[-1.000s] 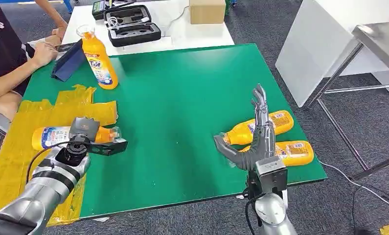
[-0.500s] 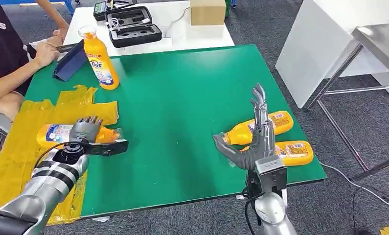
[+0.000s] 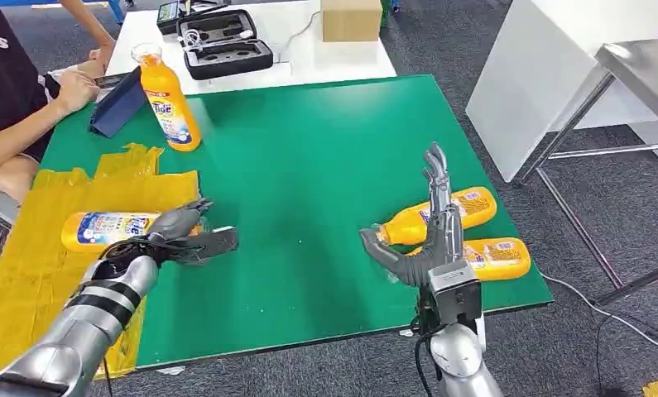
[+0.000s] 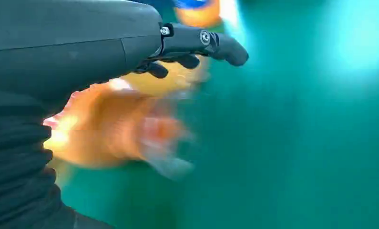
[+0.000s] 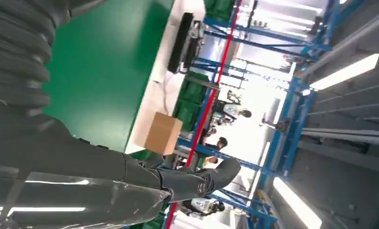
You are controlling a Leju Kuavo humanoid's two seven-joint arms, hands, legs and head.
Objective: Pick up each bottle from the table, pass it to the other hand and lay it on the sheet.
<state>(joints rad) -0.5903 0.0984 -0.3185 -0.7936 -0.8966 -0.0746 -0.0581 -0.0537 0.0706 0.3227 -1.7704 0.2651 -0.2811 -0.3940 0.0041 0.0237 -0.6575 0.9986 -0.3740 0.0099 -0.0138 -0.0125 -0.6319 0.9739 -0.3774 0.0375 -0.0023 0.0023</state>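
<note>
Bottle (image 3: 108,228) lies on the yellow sheet (image 3: 27,265), its cap hidden behind the spread, empty left hand (image 3: 184,236); right hand (image 3: 429,223) stands spread, covering two bottles (image 3: 474,231).

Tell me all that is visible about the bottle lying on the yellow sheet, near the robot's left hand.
The bottle is orange, plastic by its look, with a blue and white label around its body. It lies on its side on the yellow sheet, which is crinkled and spread over the green table. Its base points to the table's left edge, its neck toward the middle. The left hand covers the neck end with fingers spread; whether it touches the bottle is unclear.
</note>
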